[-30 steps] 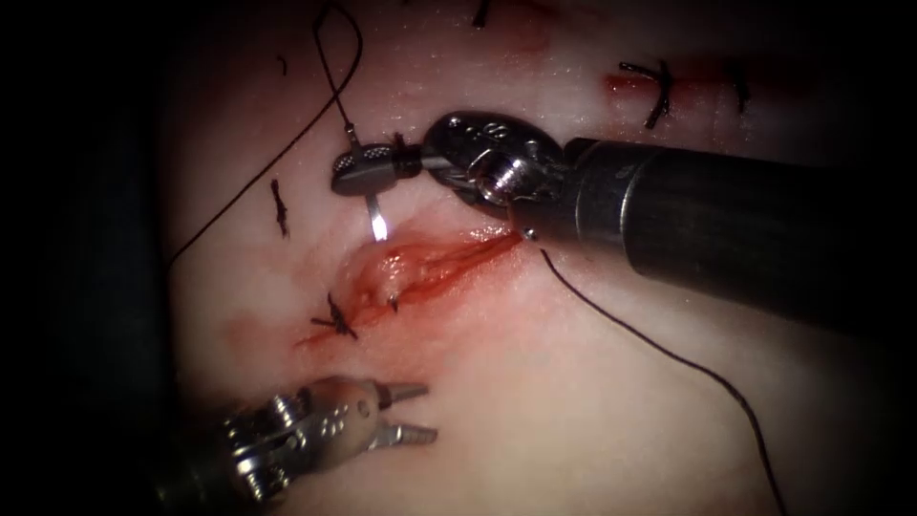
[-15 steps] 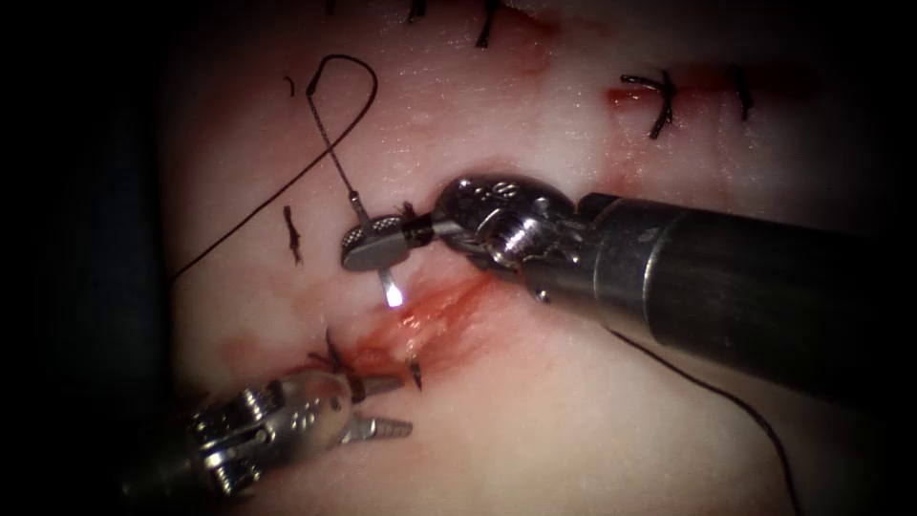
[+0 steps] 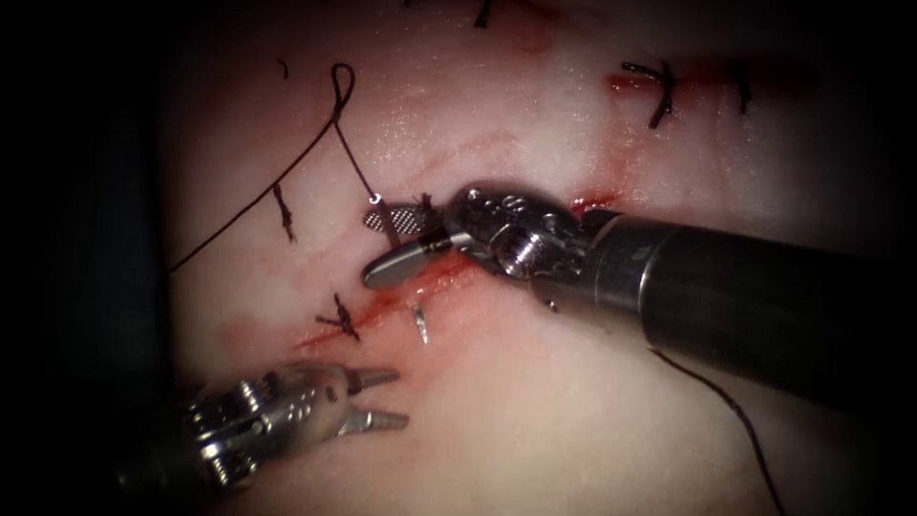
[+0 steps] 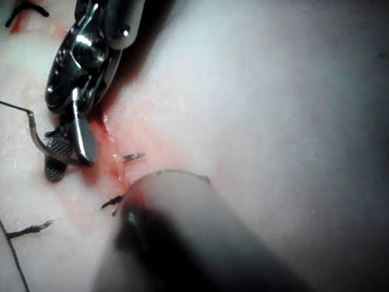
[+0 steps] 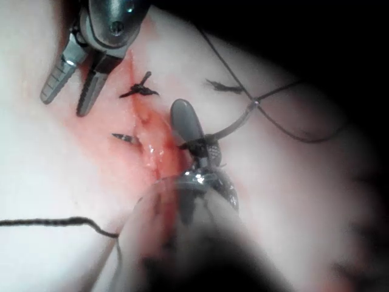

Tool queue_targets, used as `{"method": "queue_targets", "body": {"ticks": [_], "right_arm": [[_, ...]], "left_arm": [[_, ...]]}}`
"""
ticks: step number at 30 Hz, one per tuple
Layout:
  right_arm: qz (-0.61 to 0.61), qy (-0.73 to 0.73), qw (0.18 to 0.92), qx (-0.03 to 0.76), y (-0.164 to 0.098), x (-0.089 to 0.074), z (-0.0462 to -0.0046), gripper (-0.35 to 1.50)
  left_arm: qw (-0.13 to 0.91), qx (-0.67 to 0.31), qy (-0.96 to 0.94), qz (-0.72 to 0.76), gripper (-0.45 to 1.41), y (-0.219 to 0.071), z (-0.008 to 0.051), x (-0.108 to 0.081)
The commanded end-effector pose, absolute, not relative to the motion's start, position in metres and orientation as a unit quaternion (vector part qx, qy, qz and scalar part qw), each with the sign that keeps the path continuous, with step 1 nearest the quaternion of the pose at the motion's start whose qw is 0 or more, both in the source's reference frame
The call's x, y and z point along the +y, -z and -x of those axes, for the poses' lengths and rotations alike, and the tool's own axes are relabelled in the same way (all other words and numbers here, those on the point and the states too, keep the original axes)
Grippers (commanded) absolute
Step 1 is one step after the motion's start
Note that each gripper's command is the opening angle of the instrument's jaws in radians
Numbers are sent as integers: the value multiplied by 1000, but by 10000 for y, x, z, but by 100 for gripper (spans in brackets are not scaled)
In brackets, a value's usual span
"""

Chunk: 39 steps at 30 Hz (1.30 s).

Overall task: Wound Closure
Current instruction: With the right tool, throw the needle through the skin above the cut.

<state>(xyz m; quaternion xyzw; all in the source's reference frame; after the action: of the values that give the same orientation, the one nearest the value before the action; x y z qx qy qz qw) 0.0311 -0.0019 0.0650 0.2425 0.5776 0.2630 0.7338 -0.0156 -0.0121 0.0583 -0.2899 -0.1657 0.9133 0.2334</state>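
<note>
right gripper (image 3: 392, 250) spread, needle (image 3: 377, 207) tail between its jaws | needle tip (image 3: 419, 323) exits tissue (image 3: 535, 401) below cut (image 3: 401, 296) | left gripper (image 3: 377, 399) spread, empty, lower left

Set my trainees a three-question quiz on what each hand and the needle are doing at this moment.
1. True or false: the left hand grips the needle.
2. Where is the needle's tip? A. Clamped in the left hand. B. Poking out of the tissue beside the cut. C. Lying loose, far from the cut.
3. Fill in: the ____ trails from the needle's tail end, which sits by the right hand.

Key: 1. False: the left hand is open and holds nothing. 2. B. 3. Thread. The right hand's jaws stand apart around the tail end.
</note>
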Motion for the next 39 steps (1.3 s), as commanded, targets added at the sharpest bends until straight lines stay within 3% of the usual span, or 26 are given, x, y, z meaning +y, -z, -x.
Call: {"method": "queue_targets", "body": {"ticks": [1,11,14,19,21,23,25,28,29,30,39], "right_arm": [[-223,-254,738,584,-644,-5,-319,130],[-179,-188,755,602,-623,5,-333,131],[-182,-151,755,611,-618,-2,-336,118],[-181,-117,760,613,-612,-10,-341,115],[-182,-102,762,613,-608,-12,-342,98],[-179,-98,763,614,-606,-10,-342,95],[-177,-95,763,615,-604,-8,-341,76],[-173,-90,763,617,-600,-4,-340,64],[-170,-86,763,618,-599,-3,-339,34],[-172,-84,762,619,-598,-3,-338,-33],[-235,-141,766,581,-614,-12,-329,-35]], "left_arm": [[233,-165,-913,291,44,-588,162,-118],[233,-165,-913,290,44,-588,162,-118],[233,-165,-913,290,44,-588,162,-119],[233,-165,-913,290,44,-587,162,-119],[233,-165,-913,290,44,-587,162,-118],[233,-165,-913,290,44,-587,162,-118],[233,-165,-913,290,44,-587,162,-118],[233,-165,-913,290,44,-587,162,-118],[233,-165,-913,290,44,-587,162,-118],[233,-165,-913,290,44,-587,162,-118],[233,-166,-913,290,44,-586,162,-118]]}}
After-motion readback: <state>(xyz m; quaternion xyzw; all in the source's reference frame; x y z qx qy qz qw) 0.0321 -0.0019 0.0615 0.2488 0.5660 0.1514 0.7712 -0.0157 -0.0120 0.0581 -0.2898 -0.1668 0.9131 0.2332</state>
